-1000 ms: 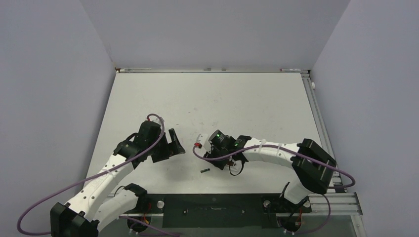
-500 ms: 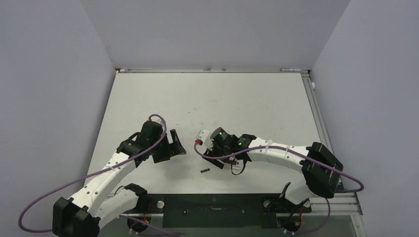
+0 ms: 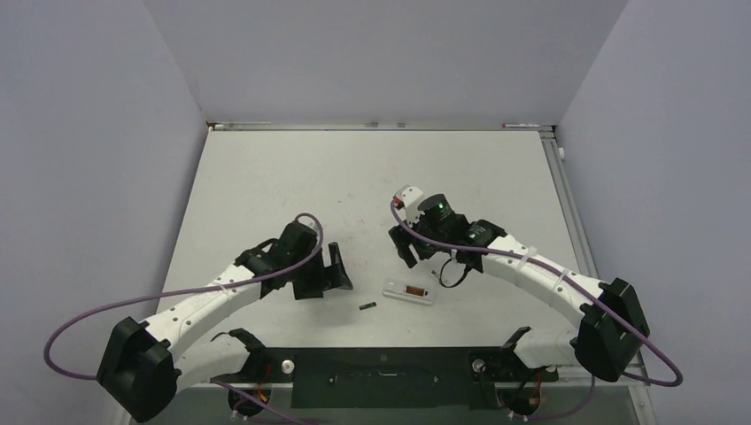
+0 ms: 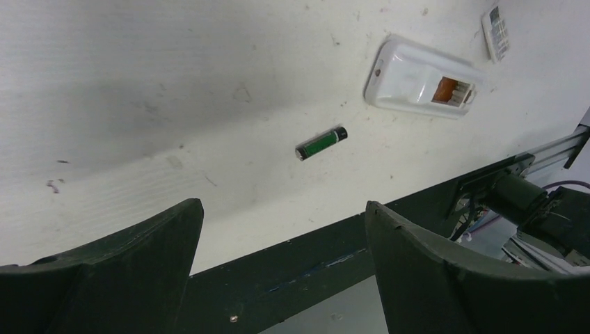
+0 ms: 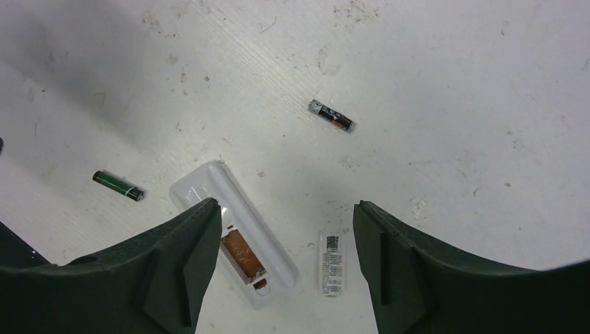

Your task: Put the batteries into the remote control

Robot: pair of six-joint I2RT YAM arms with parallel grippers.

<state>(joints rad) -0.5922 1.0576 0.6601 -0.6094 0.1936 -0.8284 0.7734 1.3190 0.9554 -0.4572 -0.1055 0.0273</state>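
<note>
The flat white rectangular remote control (image 3: pixel 408 291) lay slot-up near the white table's (image 3: pixel 372 168) front edge, between the two arms. Two slim cylinders were counted: the green battery (image 4: pixel 321 142) just beside the remote, the black-and-orange battery (image 5: pixel 332 116) farther off. Left tool (image 4: pixel 278 209) and right tool (image 5: pixel 285 206) both stood wide apart, holding nothing.

Top cam looks down from high behind; both wrist cams sit low, sharing the flat white rectangular remote (image 4: pixel 407 76) and slim green battery (image 4: pixel 321 143).
</note>
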